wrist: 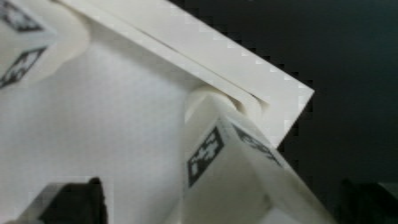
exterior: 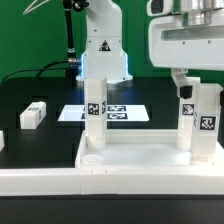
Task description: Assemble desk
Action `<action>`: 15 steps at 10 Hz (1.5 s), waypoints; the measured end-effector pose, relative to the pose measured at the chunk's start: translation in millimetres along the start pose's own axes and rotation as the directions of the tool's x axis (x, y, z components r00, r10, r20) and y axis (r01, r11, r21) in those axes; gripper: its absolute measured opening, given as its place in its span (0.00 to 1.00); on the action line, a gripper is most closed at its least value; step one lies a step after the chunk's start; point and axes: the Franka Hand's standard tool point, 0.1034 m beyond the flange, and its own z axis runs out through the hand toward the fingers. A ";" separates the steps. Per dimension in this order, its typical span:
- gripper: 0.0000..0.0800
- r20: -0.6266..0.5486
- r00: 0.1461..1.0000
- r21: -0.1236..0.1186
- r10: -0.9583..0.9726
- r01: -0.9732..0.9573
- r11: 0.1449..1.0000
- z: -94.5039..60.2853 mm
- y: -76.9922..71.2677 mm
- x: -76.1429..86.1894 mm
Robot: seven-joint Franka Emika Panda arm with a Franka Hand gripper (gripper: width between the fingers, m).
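The desk's white panel (exterior: pixel 140 158) lies flat at the front. Three white tagged legs stand upright on it: one at the exterior view's left (exterior: pixel 95 112) and two close together at the right (exterior: pixel 186 122) (exterior: pixel 207 126). My gripper (exterior: pixel 187 88) hangs right over the nearer right leg, open. In the wrist view that leg (wrist: pixel 235 150) rises from a round corner socket of the panel (wrist: pixel 125 120) and stands between my spread fingers (wrist: pixel 71 202) with a gap beside it; my gripper (wrist: pixel 217 210) holds nothing. Another upright leg (wrist: pixel 25 50) shows at the picture's edge.
A loose white leg (exterior: pixel 33 115) lies on the black table at the exterior view's left, and another white piece (exterior: pixel 2 141) shows at that edge. The marker board (exterior: pixel 120 112) lies behind the panel, by the arm's base (exterior: pixel 103 60). A low white rail (exterior: pixel 35 182) runs along the front.
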 end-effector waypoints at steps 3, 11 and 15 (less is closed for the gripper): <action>0.81 -0.010 0.903 -0.043 -0.429 0.428 0.903 -4.2 -7.4 2.4; 0.36 -0.014 0.927 -0.040 -0.376 0.375 0.926 -2.6 -10.7 5.5; 0.36 -0.022 0.970 0.001 0.242 -0.242 0.970 -1.8 -6.8 7.3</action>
